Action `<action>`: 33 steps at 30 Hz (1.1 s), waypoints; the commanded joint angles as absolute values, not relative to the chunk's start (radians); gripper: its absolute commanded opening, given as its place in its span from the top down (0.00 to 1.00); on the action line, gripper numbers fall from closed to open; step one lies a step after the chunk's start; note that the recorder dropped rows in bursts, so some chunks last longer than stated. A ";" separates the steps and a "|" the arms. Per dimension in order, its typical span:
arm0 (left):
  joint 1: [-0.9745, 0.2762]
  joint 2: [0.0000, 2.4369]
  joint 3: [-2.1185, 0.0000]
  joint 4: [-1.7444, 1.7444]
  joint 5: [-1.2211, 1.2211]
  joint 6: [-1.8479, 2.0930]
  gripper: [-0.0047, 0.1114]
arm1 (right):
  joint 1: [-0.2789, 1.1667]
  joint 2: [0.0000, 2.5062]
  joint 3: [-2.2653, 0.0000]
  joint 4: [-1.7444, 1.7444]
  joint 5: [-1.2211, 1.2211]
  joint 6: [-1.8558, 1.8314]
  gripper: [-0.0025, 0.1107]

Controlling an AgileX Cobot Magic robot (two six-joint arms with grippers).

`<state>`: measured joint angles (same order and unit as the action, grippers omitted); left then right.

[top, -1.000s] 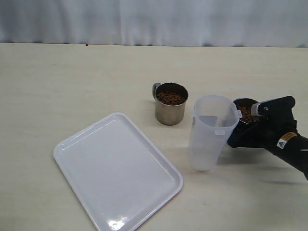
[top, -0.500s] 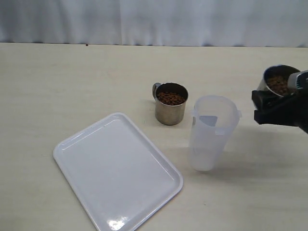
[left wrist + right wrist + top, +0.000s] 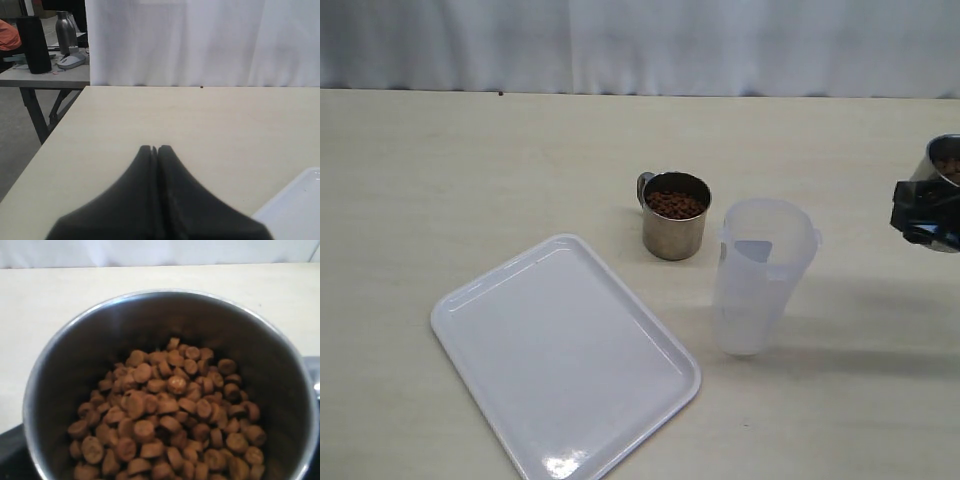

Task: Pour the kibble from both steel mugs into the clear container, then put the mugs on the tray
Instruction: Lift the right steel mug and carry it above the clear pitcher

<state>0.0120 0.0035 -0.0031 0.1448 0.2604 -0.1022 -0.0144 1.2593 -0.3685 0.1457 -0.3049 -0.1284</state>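
One steel mug (image 3: 674,226) full of kibble (image 3: 675,204) stands on the table's middle, just left of the empty clear container (image 3: 758,277). The white tray (image 3: 563,356) lies at the front left with nothing on it. My right gripper (image 3: 924,214) hangs in the air at the far right edge, shut on the second steel mug (image 3: 946,160). That mug (image 3: 65,345) fills the right wrist view, upright and holding kibble (image 3: 170,415); its fingers are hidden there. My left gripper (image 3: 155,148) is shut and empty over bare table, beside a tray corner (image 3: 300,210).
A white curtain (image 3: 640,45) hangs behind the table's far edge. In the left wrist view the table's side edge (image 3: 55,125) drops to the floor, and another table (image 3: 30,75) with dark objects stands beyond.
My right gripper lifted its mug from beside the clear container and carried it up and to the right, to the edge of the exterior view. The other mug, container and tray stayed put.
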 commanded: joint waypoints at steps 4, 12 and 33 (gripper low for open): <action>0.010 0.000 0.000 0.145 0.253 -0.101 0.96 | -0.020 1.249 -0.270 -0.252 -0.731 0.357 0.94; 0.010 0.000 0.000 0.145 0.253 -0.101 0.96 | -0.022 1.249 -0.254 -0.414 -0.873 0.469 0.94; 0.010 0.000 0.000 0.145 0.256 -0.101 0.96 | -0.384 1.168 -0.390 -1.320 -0.565 1.121 0.94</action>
<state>0.0120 0.0035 -0.0031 0.1448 0.2604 -0.1022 -0.3851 1.2165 -0.3787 -1.3340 -0.6337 1.1095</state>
